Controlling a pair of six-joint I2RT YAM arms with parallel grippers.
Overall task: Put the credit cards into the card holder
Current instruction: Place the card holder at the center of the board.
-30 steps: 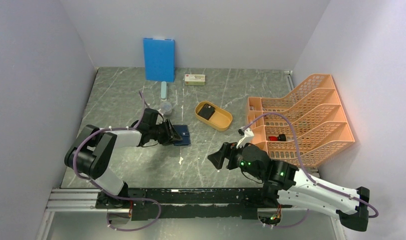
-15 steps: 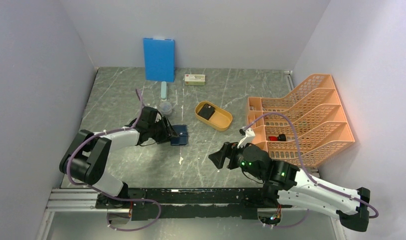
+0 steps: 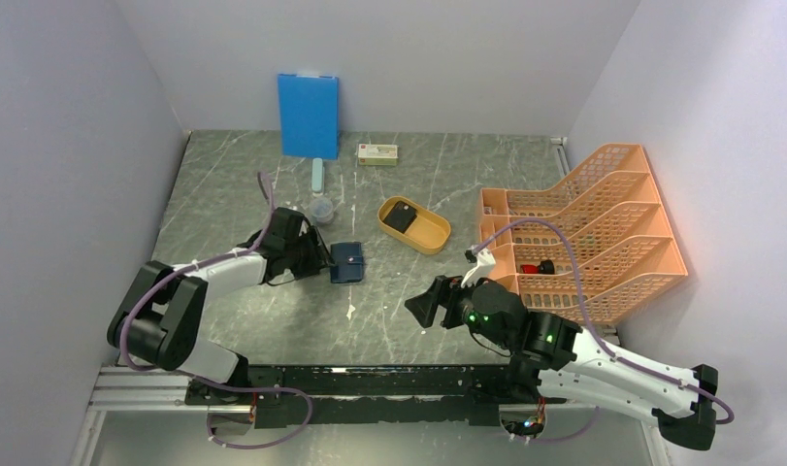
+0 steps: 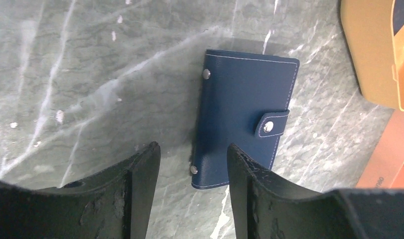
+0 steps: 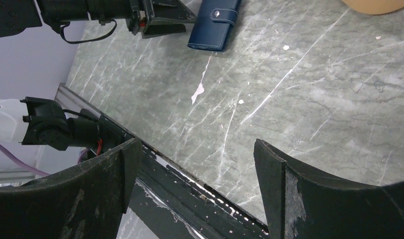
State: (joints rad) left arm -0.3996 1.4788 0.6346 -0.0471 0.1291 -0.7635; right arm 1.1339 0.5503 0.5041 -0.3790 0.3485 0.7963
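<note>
The left pincer (image 4: 192,155) is held low over the table, its two black fingers (image 4: 140,169) parted by a moderate gap with nothing gripped between them. Just beyond the fingertips, the small dark navy-blue rectangular card holder (image 4: 244,119) is seen lying flat on the grey marbled table (image 3: 224,194). It is closed, and its tab is fastened by a silver snap. In the left wrist view its near left corner shows through the gap between the fingers; whether the fingers touch it cannot be told. In the overhead view the holder lies immediately to the right of the left pincer, near the middle of the table.

The right pincer (image 5: 197,149) is held above the near right part of the table, well apart from the holder. Its fingers are spread wide and nothing is held.

To the right of the holder and slightly farther away, a yellow oval plastic tray (image 3: 430,236) is set on the table, with a dark flat object (image 3: 401,216) lying in it. Farther right, an orange mesh file rack (image 3: 583,228) is placed by the right wall, and a small red item (image 3: 531,268) is visible in one of its compartments. A bright blue rectangular board (image 3: 308,115) is leaned against the far wall. A small white and green box (image 3: 377,153) lies to its right, and a slim pale green object (image 3: 316,176) lies just in front of it.
</note>
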